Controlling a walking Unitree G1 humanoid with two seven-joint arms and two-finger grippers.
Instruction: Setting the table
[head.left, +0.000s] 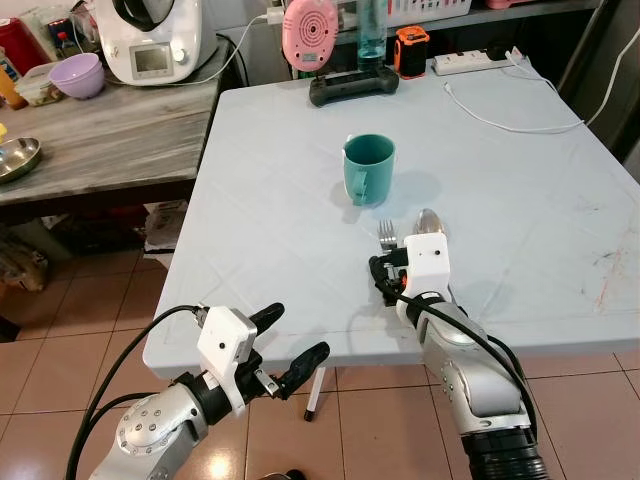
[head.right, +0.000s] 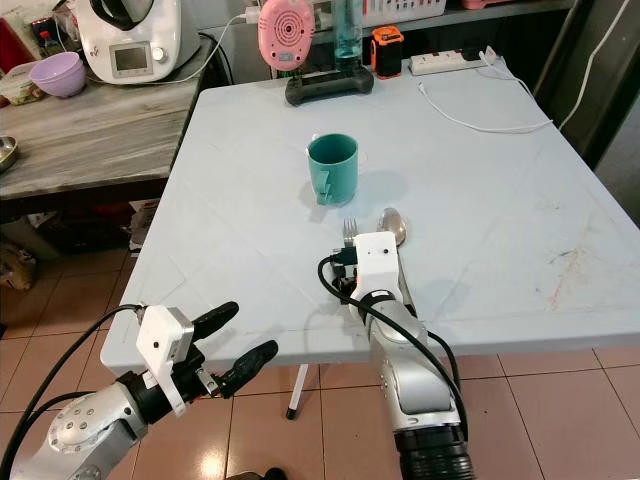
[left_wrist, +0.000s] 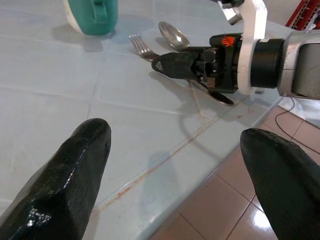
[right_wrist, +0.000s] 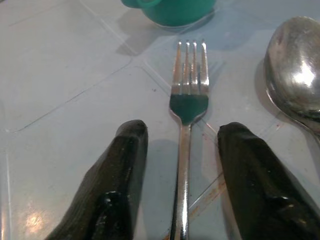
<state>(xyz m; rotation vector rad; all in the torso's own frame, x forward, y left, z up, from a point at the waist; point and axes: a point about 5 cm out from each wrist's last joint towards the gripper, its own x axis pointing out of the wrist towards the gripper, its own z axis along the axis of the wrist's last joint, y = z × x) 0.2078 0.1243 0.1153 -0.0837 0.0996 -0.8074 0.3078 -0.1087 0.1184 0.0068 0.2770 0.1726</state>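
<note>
placed: green mug mid-table, fork and spoon side by side just in front of it
right gripper: fingers apart, straddling fork handle, not clamped
left gripper: wide, empty, off table edge
left: no plate visible; looks partly done

Bright, even light from overhead; my eye views are sharp. Mug throws a soft shadow to its right on the table. Glare on the spoon bowl. My near fingers look soft, slightly out of focus.
</note>
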